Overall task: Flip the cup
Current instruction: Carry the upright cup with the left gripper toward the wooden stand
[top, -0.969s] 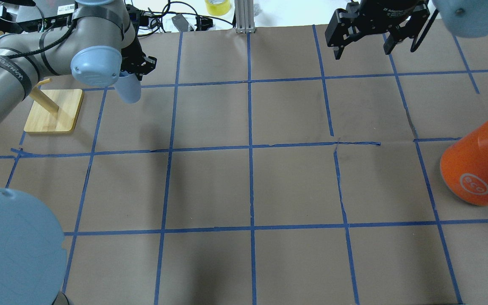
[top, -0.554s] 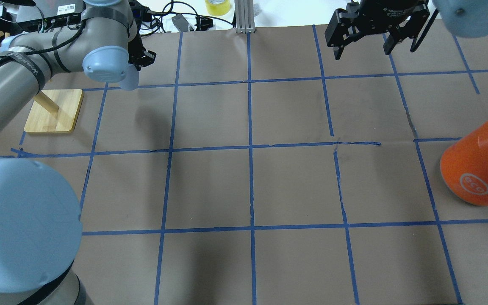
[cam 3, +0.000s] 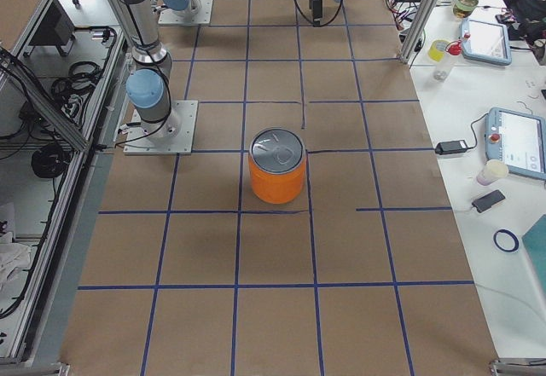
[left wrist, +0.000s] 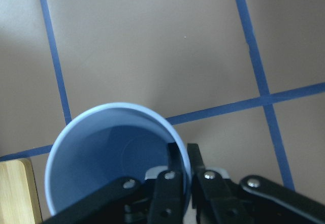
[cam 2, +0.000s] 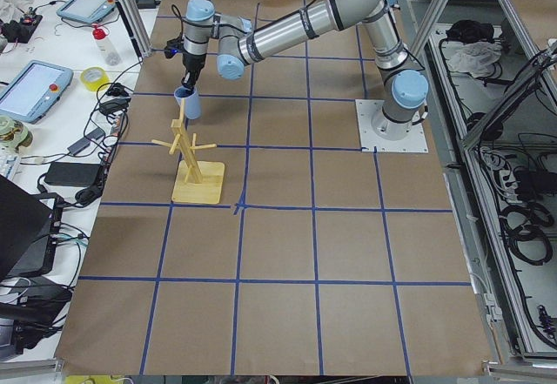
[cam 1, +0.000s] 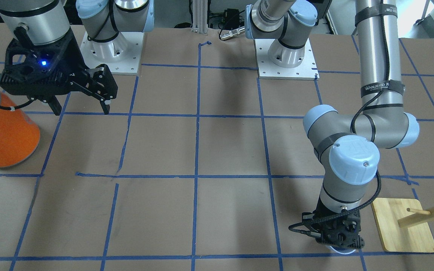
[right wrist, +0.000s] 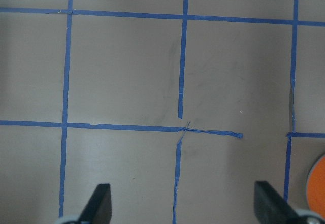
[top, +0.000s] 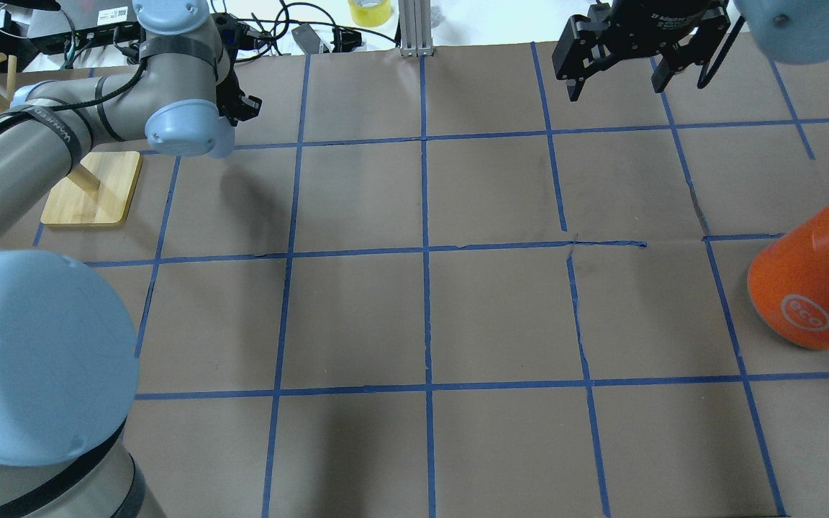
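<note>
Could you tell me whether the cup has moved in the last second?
Yes. Seen from overhead, the cup has shifted toward the far edge of the table: earlier it hung well past the tape line by the wooden base; now it barely crosses it.

The left arm (top: 40, 140) stretches forward, wrist pointing straight down just beside the wooden stand (top: 91, 191); the left hand (left wrist: 184, 155) pinches the cup (left wrist: 101, 153) by its rim, one finger inside. The right hand (top: 612, 90) hangs well apart from that stand, fingers spread wide
</note>
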Controlling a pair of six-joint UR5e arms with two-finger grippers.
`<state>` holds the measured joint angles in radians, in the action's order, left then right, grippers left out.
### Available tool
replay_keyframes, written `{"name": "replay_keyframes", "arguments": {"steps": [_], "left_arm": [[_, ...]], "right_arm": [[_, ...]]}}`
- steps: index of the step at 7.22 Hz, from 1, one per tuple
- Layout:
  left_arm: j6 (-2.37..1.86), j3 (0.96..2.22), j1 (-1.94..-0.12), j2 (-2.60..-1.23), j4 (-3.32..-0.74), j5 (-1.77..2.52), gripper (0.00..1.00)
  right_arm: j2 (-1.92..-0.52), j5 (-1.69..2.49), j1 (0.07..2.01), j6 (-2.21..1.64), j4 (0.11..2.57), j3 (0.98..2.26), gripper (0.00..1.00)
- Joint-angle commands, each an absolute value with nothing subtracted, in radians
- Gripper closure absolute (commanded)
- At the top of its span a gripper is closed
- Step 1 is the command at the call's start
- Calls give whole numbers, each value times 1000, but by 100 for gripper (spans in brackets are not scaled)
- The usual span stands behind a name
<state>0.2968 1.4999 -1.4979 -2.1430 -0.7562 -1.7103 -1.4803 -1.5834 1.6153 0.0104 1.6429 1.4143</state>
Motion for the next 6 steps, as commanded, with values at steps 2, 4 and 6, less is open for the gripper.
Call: {"name": "replay_keyframes", "arguments": {"steps": [2, 4, 6], "left_arm": [[162, 1608, -1468, -2112, -632, -1643, 100], [147, 1624, -1500, -2097, -635, -1646, 100], [147, 1631, -1502, -2097, -634, -1640, 100]], "right_arm": [[-1479, -1586, 1615, 9, 1643, 1414, 0], [-1480, -1586, 1615, 9, 1637, 1414, 0], [-1480, -1583, 1615, 11, 1643, 1414, 0]]}}
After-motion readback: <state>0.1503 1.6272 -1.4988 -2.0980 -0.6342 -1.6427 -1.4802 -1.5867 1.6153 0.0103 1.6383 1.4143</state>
